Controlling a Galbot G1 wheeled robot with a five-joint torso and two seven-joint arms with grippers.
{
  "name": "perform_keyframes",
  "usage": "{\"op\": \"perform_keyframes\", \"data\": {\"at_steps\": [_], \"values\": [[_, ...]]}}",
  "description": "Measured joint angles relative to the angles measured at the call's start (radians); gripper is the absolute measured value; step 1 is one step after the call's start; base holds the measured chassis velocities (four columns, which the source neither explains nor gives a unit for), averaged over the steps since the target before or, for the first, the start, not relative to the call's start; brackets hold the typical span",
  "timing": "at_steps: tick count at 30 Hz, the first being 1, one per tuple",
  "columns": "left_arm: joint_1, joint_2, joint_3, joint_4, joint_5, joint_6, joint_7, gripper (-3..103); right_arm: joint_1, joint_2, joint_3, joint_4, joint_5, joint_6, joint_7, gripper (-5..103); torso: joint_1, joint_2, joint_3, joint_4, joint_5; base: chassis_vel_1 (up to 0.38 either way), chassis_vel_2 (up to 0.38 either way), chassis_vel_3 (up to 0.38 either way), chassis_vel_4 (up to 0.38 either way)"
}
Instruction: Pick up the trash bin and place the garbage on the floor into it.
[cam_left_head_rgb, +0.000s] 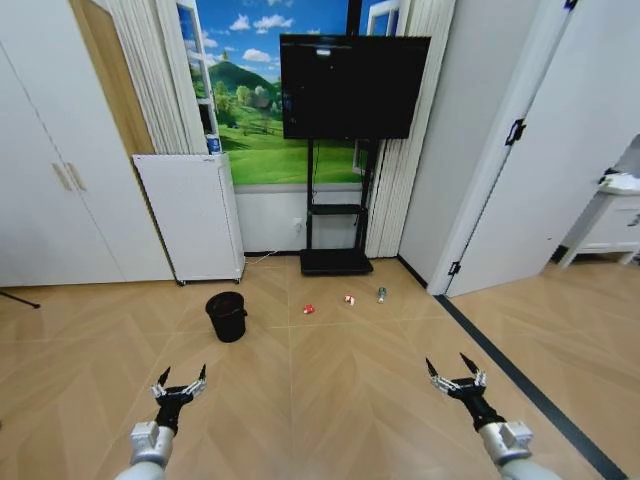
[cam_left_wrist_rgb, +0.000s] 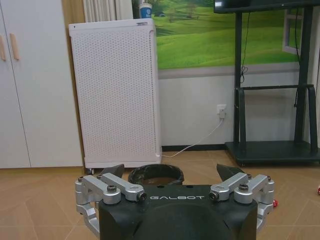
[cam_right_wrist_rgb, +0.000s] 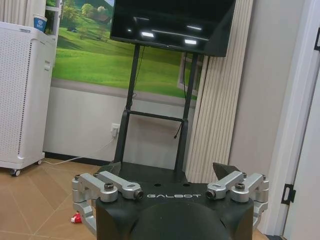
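Note:
The black round trash bin (cam_left_head_rgb: 227, 315) stands on the wood floor ahead of me, left of centre; its rim (cam_left_wrist_rgb: 155, 174) peeks over my left wrist. Three bits of garbage lie in a row to its right: a red-and-white crumpled piece (cam_left_head_rgb: 309, 309), another (cam_left_head_rgb: 349, 298), and a small bottle with a green label (cam_left_head_rgb: 381, 294). One red piece (cam_right_wrist_rgb: 76, 218) shows low in the right wrist view. My left gripper (cam_left_head_rgb: 182, 379) is open, low at the near left, short of the bin. My right gripper (cam_left_head_rgb: 455, 372) is open at the near right.
A white perforated appliance (cam_left_head_rgb: 192, 215) stands against the wall behind the bin. A TV on a black stand (cam_left_head_rgb: 336, 262) is behind the garbage. White cabinets (cam_left_head_rgb: 50, 190) lie left, a door (cam_left_head_rgb: 530, 160) and a dark floor strip (cam_left_head_rgb: 520, 375) right.

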Motion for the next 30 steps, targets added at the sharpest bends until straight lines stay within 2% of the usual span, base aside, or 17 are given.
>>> {"op": "perform_keyframes", "data": {"at_steps": [17,21,24,25,27,30], "values": [[0.006,-0.016,0.001,0.005,0.013,-0.002,-0.001,100,-0.003,0.015,-0.003,0.003,-0.008,0.0,0.003,100,0.0,0.0,0.0,-0.0002,-0.0005,-0.274,0.28,0.275,-0.283],[0.006,-0.017,0.002,0.006,0.014,-0.003,-0.001,100,-0.002,0.015,-0.003,0.0,-0.009,0.001,0.003,100,0.0,0.0,0.0,0.0001,0.0009,-0.342,0.326,0.332,-0.341],[0.006,-0.018,0.002,0.006,0.015,-0.003,-0.001,100,-0.003,0.015,-0.003,0.0,-0.01,0.001,0.003,100,0.0,0.0,0.0,-0.0002,-0.0011,-0.326,0.319,0.318,-0.315],[0.006,-0.018,0.002,0.007,0.016,-0.004,-0.001,100,-0.003,0.015,-0.002,0.0,-0.012,0.001,0.003,100,0.0,0.0,0.0,-0.0001,0.0007,-0.322,0.304,0.3,-0.311],[0.006,-0.019,0.002,0.008,0.017,-0.004,-0.001,100,-0.003,0.016,-0.003,0.0,-0.013,0.001,0.003,100,0.0,0.0,0.0,-0.0001,0.001,-0.279,0.304,0.3,-0.311],[0.008,-0.022,0.002,0.008,0.019,-0.005,-0.001,100,-0.005,0.022,-0.002,0.0,-0.018,0.001,0.005,100,0.001,0.0,0.0,-0.0003,-0.001,-0.273,0.251,0.264,-0.273]]}}
